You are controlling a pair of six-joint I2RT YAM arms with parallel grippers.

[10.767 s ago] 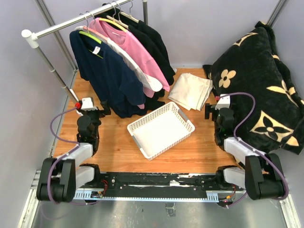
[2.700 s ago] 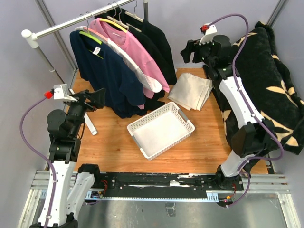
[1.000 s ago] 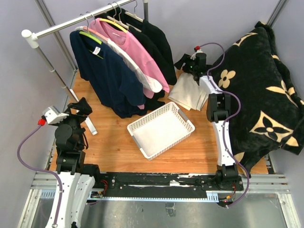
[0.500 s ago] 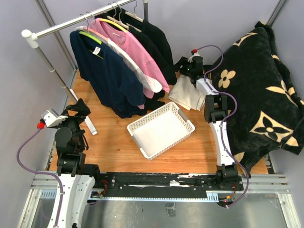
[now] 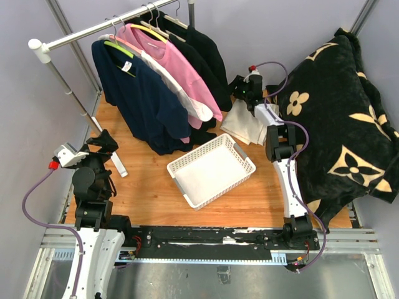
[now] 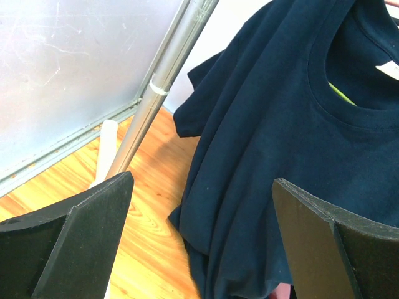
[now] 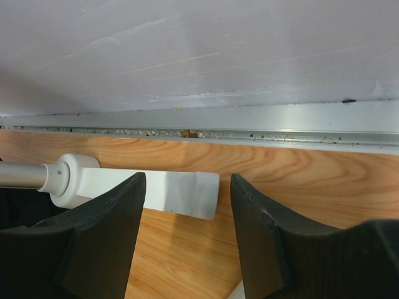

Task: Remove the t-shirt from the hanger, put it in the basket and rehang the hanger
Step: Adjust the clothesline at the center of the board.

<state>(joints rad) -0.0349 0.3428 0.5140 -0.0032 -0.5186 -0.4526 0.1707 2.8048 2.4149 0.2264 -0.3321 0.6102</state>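
Several t-shirts hang on a rail (image 5: pixel 93 28): navy (image 5: pixel 140 93) in front, then white, pink (image 5: pixel 171 59) and black (image 5: pixel 206 56). The navy t-shirt (image 6: pixel 280 124) fills the left wrist view, with a green hanger (image 6: pixel 338 93) showing in its neck. My left gripper (image 5: pixel 103 142) is open, raised and left of the rack, facing the navy shirt's hem without touching it (image 6: pixel 202 187). My right gripper (image 5: pixel 240 87) is right of the rack near the back wall. It is half open and closing, and faces the rack's white foot (image 7: pixel 181 190).
A white basket (image 5: pixel 211 169) lies in the middle of the wooden floor. Folded beige cloth (image 5: pixel 252 121) lies just under the right arm. A black flowered blanket (image 5: pixel 336 106) covers the right side. The rack's slanted pole (image 6: pixel 165 81) stands left of the navy shirt.
The right gripper has moved far across toward the rack's back foot and its jaws have narrowed. The left gripper has risen and moved a little, still wide open.
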